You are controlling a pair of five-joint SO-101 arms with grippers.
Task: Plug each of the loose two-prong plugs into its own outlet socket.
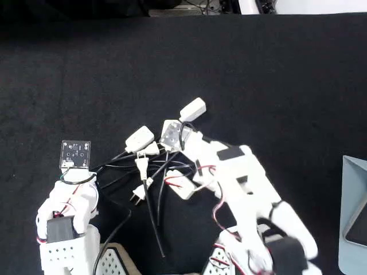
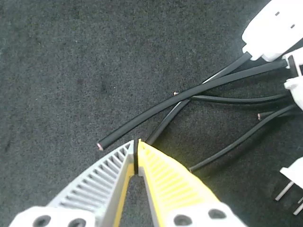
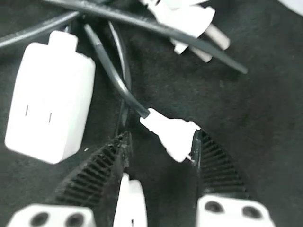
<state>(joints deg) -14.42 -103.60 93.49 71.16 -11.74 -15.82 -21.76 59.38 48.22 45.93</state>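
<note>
At the heart of the cable tangle [image 1: 160,169], your right tool [image 3: 161,139] stands with its jaws apart, straddling a small white plug [image 3: 173,135] that lies flat on the worktop [image 1: 258,69]. One jaw touches the plug's end and the other stands clear of it, so nothing is clamped. I judge the spread is there to take the plug across its body before you close. Just beside that plug lies a white socket block [image 3: 49,94] with its two slots facing up, which looks like the nearest home for it. A second plug [image 3: 189,19] lies deeper in the tangle, crossed by a black lead. I'd guess that lead will drag if you lift carelessly.

Your left tool [image 2: 137,152] sits at the tangle's near edge with its jaws pressed together on nothing, its tips close to a cut cable end [image 2: 100,145]. It appears parked there so the right arm has room to work.

Under the tangle the worktop is a matte black, cloth-like cover, so white parts are easy to pick out and black leads are hard to see. Well apart from the tangle, beyond the right arm, a pale grey-blue bin [image 1: 352,212] sits at the worktop's edge. Past the edge farthest from the tangle you can see a strip of lighter room with some loose wires.
</note>
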